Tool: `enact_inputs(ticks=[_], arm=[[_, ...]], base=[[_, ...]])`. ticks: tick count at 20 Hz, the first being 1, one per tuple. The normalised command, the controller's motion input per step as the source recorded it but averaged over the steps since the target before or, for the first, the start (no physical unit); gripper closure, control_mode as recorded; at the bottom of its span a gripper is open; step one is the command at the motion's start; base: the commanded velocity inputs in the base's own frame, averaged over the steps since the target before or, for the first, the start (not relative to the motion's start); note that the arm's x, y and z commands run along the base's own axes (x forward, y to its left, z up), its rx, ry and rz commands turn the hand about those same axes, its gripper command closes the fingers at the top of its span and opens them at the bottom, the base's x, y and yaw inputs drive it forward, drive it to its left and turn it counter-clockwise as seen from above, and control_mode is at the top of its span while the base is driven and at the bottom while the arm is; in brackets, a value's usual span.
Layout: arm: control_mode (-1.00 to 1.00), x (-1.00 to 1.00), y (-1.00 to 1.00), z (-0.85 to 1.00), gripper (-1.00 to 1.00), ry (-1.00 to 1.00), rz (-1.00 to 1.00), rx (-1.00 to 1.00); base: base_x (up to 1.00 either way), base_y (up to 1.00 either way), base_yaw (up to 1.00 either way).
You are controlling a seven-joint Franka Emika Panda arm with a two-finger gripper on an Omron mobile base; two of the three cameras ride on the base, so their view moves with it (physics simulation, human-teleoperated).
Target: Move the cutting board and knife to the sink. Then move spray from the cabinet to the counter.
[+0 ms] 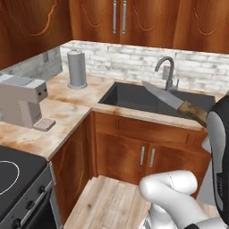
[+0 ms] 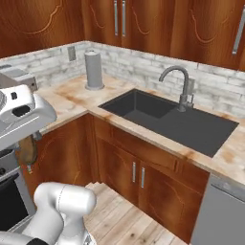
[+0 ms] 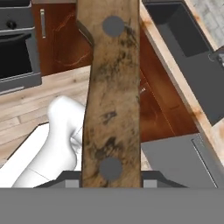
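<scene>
Knife handle (image 3: 111, 96) right against the hand camera, brown wood with two rivets, clamped in the gripper (image 3: 111, 181). Blade (image 1: 162, 94) pointing away toward the sink (image 1: 147, 99), long axis aimed across its front edge, held above the floor short of the counter (image 1: 67, 107). Fingertips visible on either side of the handle. Cutting board and spray not made out.

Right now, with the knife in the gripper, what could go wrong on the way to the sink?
The knife is held by its handle with the blade sticking far out, so a swing could clip the faucet just behind it. The grip sits on the handle's end; the blade's weight might tilt it in the gripper. Released from this height, it could bounce in the sink.
</scene>
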Motion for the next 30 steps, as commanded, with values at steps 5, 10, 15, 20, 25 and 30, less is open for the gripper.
enact_inputs(ticks=[5, 10, 15, 20, 25, 30], arm=[[1.0, 0.0, 0.0, 0.0, 1.0, 0.0, 0.0, 0.0], [1.0, 0.0, 0.0, 0.0, 1.0, 0.0, 0.0, 0.0], [1.0, 0.0, 0.0, 0.0, 1.0, 0.0, 0.0, 0.0], [1.0, 0.0, 0.0, 0.0, 1.0, 0.0, 0.0, 0.0], [1.0, 0.0, 0.0, 0.0, 1.0, 0.0, 0.0, 0.0], [1.0, 0.0, 0.0, 0.0, 1.0, 0.0, 0.0, 0.0]], base=[[1.0, -0.07, 0.0], [1.0, -0.1, 0.01], [0.82, -0.1, -0.05], [0.9, 0.2, -0.28], [0.46, 0.17, -0.24], [0.62, 0.34, -0.24]])
